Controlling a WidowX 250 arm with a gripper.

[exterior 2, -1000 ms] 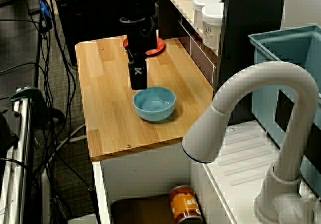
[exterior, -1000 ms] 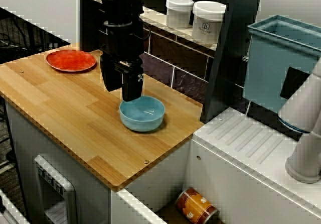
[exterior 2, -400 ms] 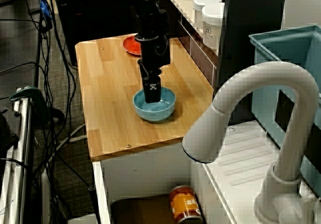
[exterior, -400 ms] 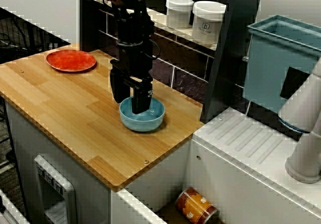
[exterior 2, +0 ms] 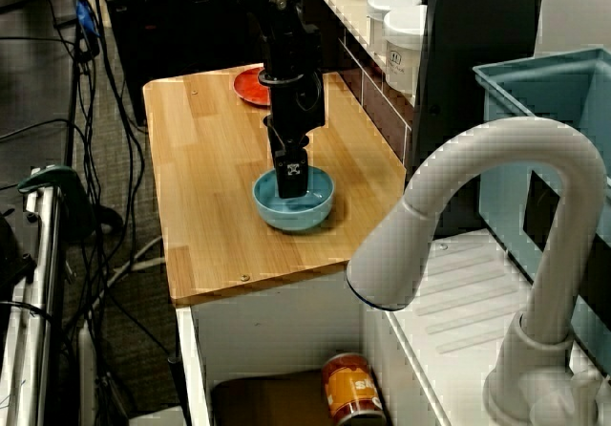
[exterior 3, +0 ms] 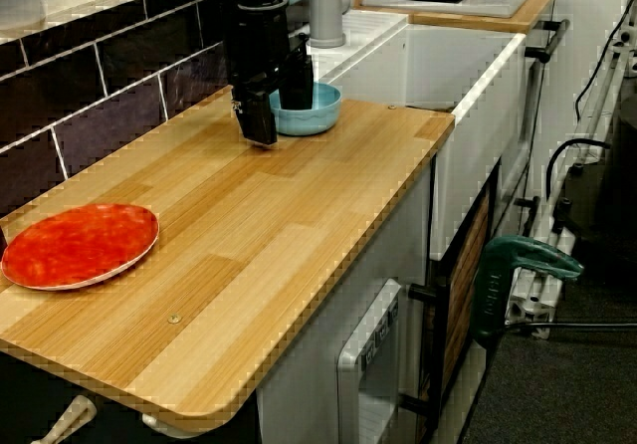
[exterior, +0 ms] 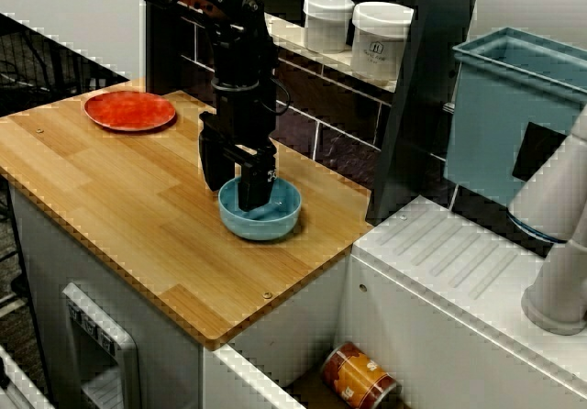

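Note:
A light blue bowl sits on the wooden counter near the tiled back wall. My black gripper points straight down over the bowl's rim on the red plate's side. It is open and straddles that rim. One finger is inside the bowl; the other finger hangs outside, just above the wood. In the view along the counter a gap shows between the fingers. The bowl looks empty.
A red plate lies at the counter's far end from the bowl. Two white jars stand on the wall ledge. A white sink drainer, a tap and a teal bin lie beyond the bowl; a can rests below.
The gripper has come down from above the counter beside the bowl and shifted over its rim, so one finger now sits inside. The bowl has not moved.

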